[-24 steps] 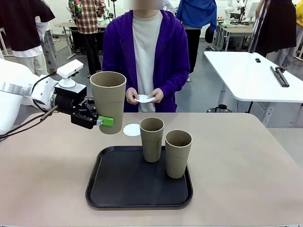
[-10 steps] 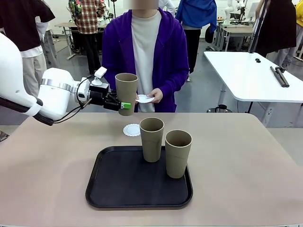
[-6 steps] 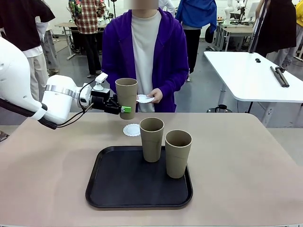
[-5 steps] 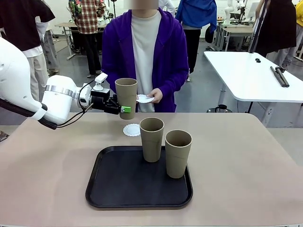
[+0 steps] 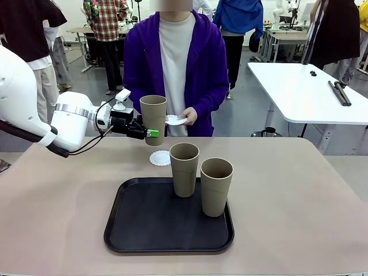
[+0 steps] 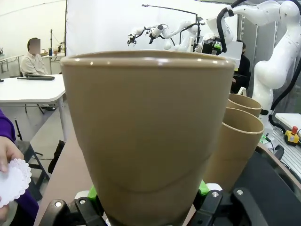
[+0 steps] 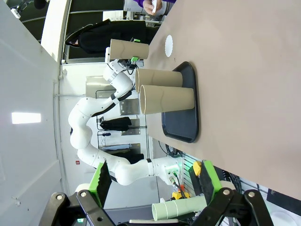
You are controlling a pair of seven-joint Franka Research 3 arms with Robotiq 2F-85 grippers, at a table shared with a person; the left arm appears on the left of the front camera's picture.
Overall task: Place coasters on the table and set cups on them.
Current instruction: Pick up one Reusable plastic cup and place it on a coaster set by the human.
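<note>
Gripping a cup [image 5: 153,117], left claw [image 5: 149,132] stays put near coaster [image 5: 160,157]; right claw [image 7: 155,181] wide.

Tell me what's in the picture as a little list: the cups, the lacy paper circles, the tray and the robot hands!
left gripper: shut on the held cup, upright in the air near the person
right gripper: open, holding nothing
tray cups: two, one and another, upright on the black tray
table coaster: lies flat on the table just beyond the tray, with no cup on it yet
person's hand: holds a white coaster
</note>
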